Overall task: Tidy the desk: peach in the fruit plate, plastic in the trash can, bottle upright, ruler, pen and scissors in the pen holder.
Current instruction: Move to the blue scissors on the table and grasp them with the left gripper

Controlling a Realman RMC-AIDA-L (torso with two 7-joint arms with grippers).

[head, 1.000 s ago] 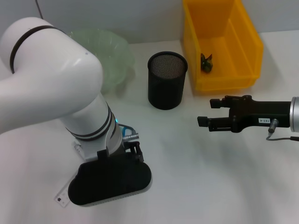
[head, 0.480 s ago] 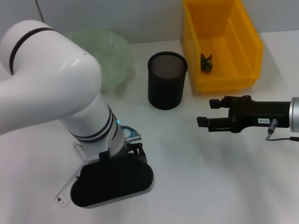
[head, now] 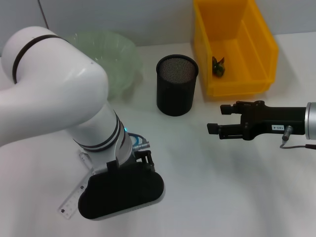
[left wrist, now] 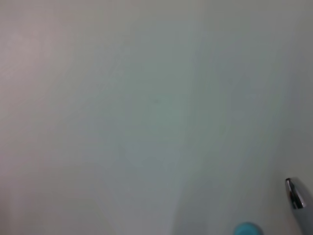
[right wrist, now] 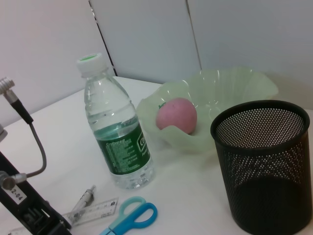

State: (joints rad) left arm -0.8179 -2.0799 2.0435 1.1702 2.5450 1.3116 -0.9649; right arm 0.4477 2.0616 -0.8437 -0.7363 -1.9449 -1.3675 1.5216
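Beside ruler (head: 73, 200), left gripper (head: 121, 190), fingers perhaps hidden

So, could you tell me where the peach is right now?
In the right wrist view, the peach lies in the green fruit plate, behind the black mesh pen holder, beside the upright bottle.

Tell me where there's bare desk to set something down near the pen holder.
Bare desk runs from the pen holder toward the near edge, between the left arm and the right gripper. It is crowded under the left arm: ruler, scissors and bottle cluster there.
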